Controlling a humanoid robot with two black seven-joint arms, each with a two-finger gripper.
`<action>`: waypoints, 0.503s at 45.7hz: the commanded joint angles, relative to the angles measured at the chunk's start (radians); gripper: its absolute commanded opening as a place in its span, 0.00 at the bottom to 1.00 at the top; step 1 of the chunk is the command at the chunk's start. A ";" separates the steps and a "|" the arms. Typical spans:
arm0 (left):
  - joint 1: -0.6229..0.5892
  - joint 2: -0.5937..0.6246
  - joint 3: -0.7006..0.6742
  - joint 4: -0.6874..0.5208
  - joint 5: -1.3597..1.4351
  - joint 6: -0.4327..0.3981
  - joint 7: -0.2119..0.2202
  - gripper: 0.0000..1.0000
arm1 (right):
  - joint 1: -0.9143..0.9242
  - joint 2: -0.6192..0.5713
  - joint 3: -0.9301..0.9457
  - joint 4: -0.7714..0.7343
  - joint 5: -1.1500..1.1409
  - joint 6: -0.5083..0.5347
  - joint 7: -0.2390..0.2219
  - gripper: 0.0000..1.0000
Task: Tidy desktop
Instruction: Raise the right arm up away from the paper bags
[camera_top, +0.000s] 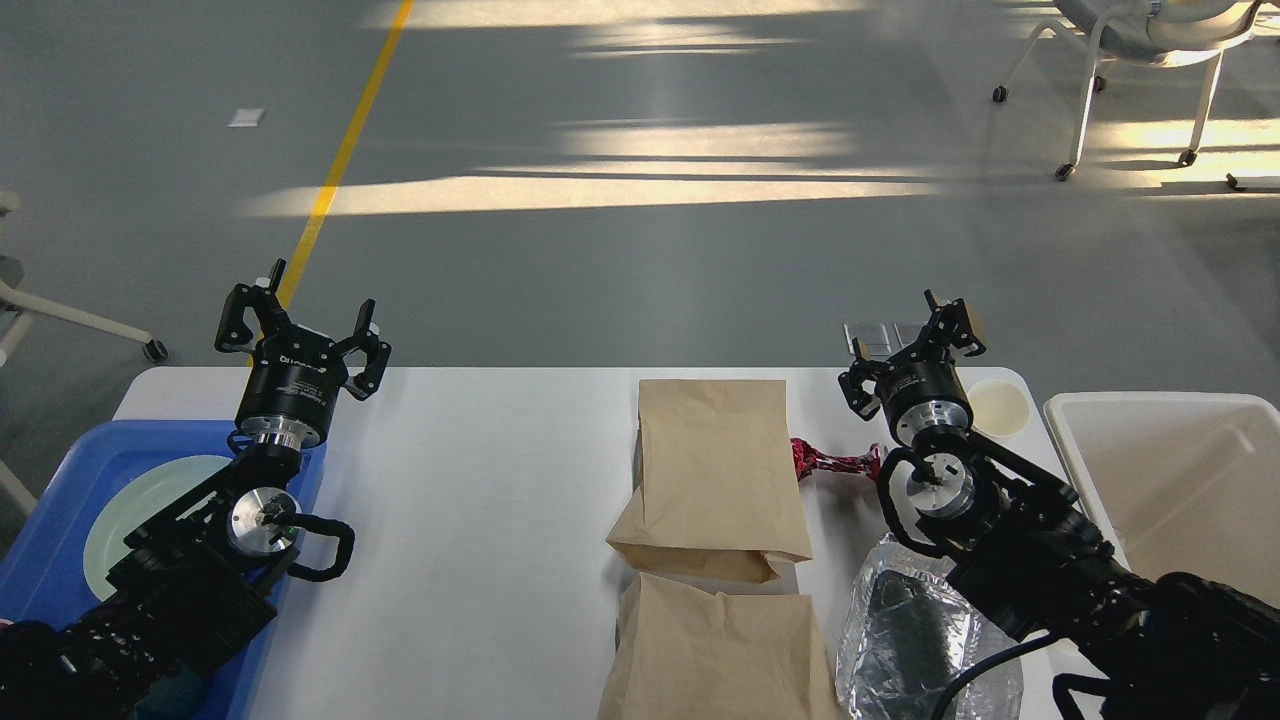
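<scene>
white surface (480, 520) spread across the lower view, two brown bags (715, 470) laid mid-surface, clear crumpled plastic (900, 630) at right, blue tray (60, 520) at left edge, left tool (300, 325) raised, spread wide, nothing held, right tool (910, 350) raised, parted, nothing held

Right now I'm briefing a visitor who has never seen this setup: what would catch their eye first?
Probably the two brown paper bags lying flat at the middle of the white desktop, one nearer than the other. Next, the two raised black arms: the left gripper with fingers spread above the blue tray, the right gripper near the off-white bin. A crumpled clear plastic bag lies under the right arm.
</scene>
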 joint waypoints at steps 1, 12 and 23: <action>0.000 0.000 0.000 0.000 0.000 0.000 0.000 0.96 | 0.007 -0.001 -0.017 -0.003 0.005 0.008 -0.001 1.00; 0.000 0.000 0.000 0.000 0.000 0.000 0.000 0.96 | 0.083 -0.035 -0.026 -0.016 0.009 0.004 -0.015 1.00; 0.001 0.000 0.000 0.000 0.000 0.000 0.000 0.96 | 0.169 -0.092 -0.080 -0.017 0.008 -0.001 -0.017 1.00</action>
